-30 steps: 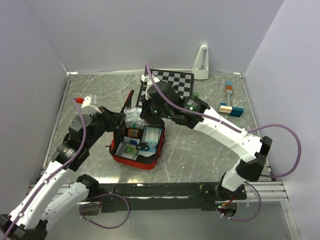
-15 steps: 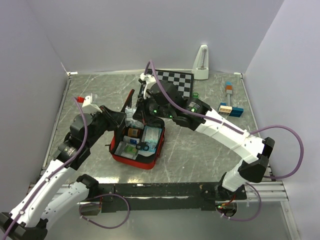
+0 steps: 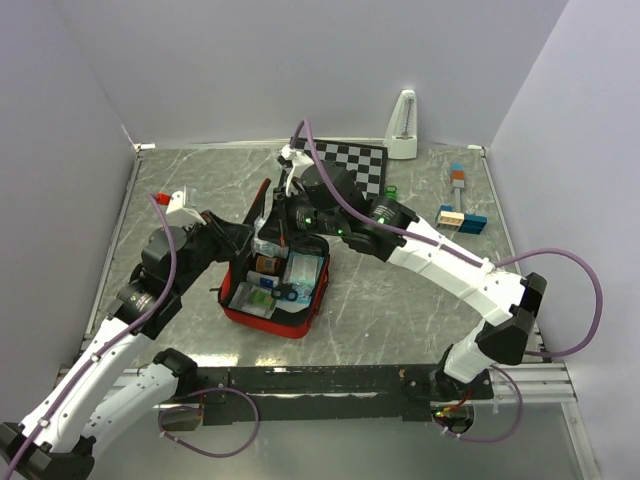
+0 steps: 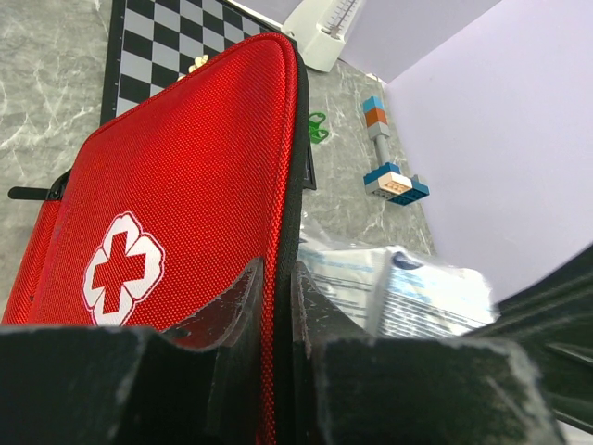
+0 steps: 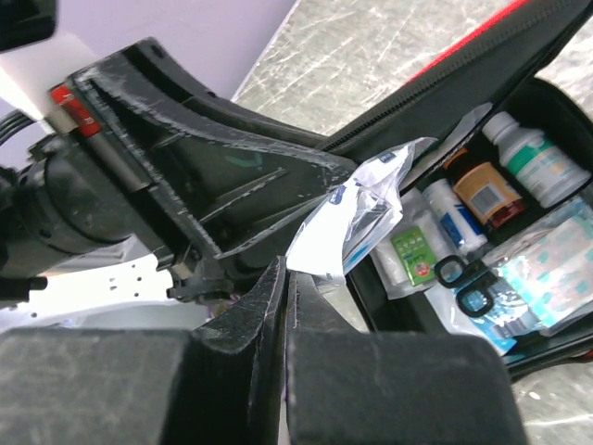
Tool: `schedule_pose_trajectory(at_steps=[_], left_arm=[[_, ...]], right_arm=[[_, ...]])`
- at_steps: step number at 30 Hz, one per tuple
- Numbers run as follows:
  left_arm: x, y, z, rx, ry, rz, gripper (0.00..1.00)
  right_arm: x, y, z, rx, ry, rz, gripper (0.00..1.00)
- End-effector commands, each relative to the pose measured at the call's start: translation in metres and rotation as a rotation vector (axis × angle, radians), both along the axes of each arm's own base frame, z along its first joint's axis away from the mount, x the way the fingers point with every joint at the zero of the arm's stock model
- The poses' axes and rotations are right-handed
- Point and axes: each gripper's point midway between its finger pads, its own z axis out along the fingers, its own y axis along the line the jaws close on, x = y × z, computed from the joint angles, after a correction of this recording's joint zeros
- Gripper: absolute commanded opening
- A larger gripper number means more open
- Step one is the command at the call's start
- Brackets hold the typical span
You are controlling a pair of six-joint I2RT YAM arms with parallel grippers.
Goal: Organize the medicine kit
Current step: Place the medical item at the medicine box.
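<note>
The medicine kit [image 3: 270,322] lies open in front of the left arm, its black tray full of bottles [image 5: 528,159], a green sachet [image 5: 412,252], scissors [image 5: 463,283] and plasters. Its red lid [image 4: 185,195], marked with a red cross on a white flower shape, stands upright. My left gripper [image 4: 278,278] is shut on the lid's zip edge and holds it up. A white and clear plastic packet [image 5: 347,218] hangs over the tray's back left corner, with my right gripper [image 5: 285,269] shut on its lower corner. In the top view the right gripper [image 3: 275,232] sits just right of the lid.
The black-and-white chessboard [image 3: 350,162] lies right behind the kit. A white metronome [image 3: 403,125] stands at the back wall. Coloured blocks [image 3: 460,215] and a small green ring [image 3: 390,190] lie to the right. Walls close in on the left, back and right.
My right gripper has drawn slightly back and left with the packet, closer to the raised lid. The left gripper still holds the lid up, barely moved.
</note>
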Motion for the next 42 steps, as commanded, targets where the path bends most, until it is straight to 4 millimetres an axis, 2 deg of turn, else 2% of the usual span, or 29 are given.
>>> schedule_pose_trajectory(at_steps=[1,9,17,27,39,40,42], left_arm=[[0.002,0.0,-0.018,0.032,0.036,0.002,0.01],[0.001,0.0,-0.013,0.026,0.032,0.0,0.01],[-0.006,0.004,-0.001,0.008,0.007,0.004,0.01],[-0.009,0.003,0.0,0.004,0.007,-0.008,0.01],[-0.014,0.005,0.009,-0.008,-0.014,-0.011,0.01],[-0.013,0.006,0.008,-0.004,-0.011,-0.007,0.01],[-0.013,0.007,0.007,0.0,-0.01,-0.003,0.01]], right_arm=[[0.008,0.014,0.012,0.11,0.027,0.004,0.0],[0.021,0.015,0.005,0.168,0.044,-0.008,0.0],[0.032,0.027,-0.009,0.185,0.067,-0.022,0.0],[0.041,0.044,-0.012,0.275,0.117,-0.03,0.0],[0.057,0.062,-0.053,0.137,0.174,-0.035,0.0],[0.056,0.062,-0.053,0.132,0.17,-0.026,0.01],[0.053,0.059,-0.047,0.139,0.154,-0.02,0.17]])
